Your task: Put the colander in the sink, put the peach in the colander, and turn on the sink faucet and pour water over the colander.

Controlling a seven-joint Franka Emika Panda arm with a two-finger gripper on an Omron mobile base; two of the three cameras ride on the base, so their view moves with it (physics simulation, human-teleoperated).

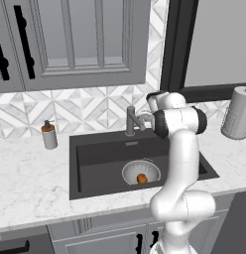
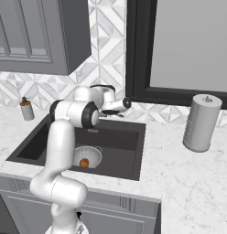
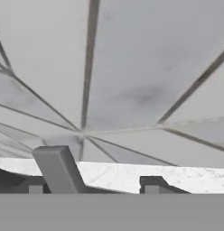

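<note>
The colander (image 1: 140, 172) sits on the floor of the dark sink (image 1: 95, 154), lower centre of the left base view, with the peach (image 1: 142, 178) inside it. The gripper (image 2: 126, 104), at mid-frame in the right base view, is near the sink faucet (image 1: 131, 120) by the tiled backsplash (image 3: 132, 67); whether its jaws are spread or closing cannot be told. A soap dispenser (image 1: 48, 135) stands left of the sink, a paper towel roll (image 2: 202, 122) right.

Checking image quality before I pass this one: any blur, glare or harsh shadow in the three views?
Left base view: even flat lighting, no glare; the sink reads dark but the colander and peach stay clear. Right base view: the same, soft shadows only, paper towel roll sharp. Hand view: very close to the tiled wall, soft and blurry; the faucet looms large.
</note>
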